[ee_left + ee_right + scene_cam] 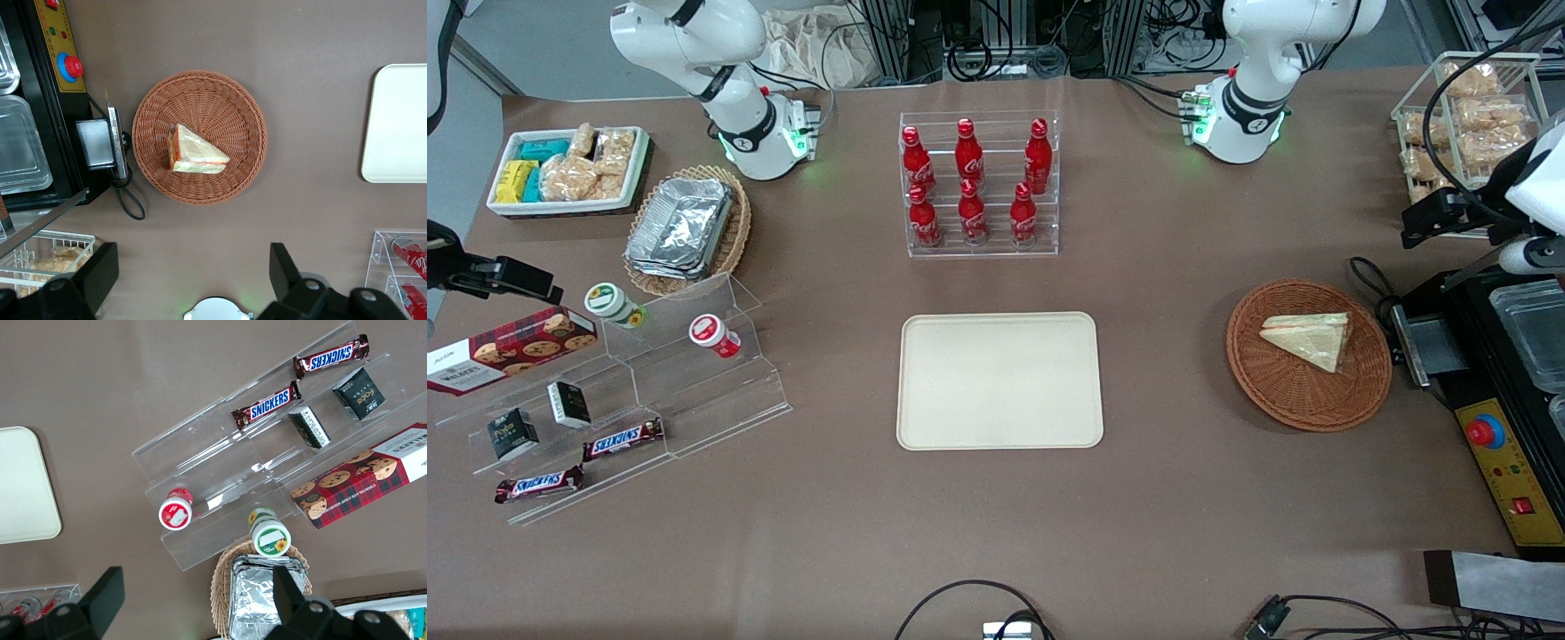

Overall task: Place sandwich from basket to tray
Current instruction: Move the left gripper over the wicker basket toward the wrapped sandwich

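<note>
Sandwich point(1307, 339) first: it lies in the round reddish-brown wicker basket point(1280, 396) at the right of the front frame, on the working arm's end of the table, resting a little off the basket's middle on the side farther from the front camera. It is a wrapped triangular half, pale bread up, with an orange-red cut edge that the wrist camera shows clearly point(175, 148). From that wrist camera the gripper point(190, 280) hangs high above the table with its two dark fingers point(100, 270) spread wide apart and nothing between them; the basket point(240, 100) and sandwich sit ahead of the fingertips rather than under them, so I judge the arm must travel forward over the basket before it can descend. The triangle's longest side runs slantwise across the line joining the two fingers, so a turn of the wrist looks needed for the jaws to close across the sandwich's narrower span and not along its length. The cream-beige tray point(1000, 380) waits bare at the centre of the front frame, well apart from the basket toward the parked arm's end; its edge shows in the wrist camera too point(400, 127). In the front frame only the arm's wrist shows, at the right edge, above the black machine point(1476, 356) just beside the basket.
</note>
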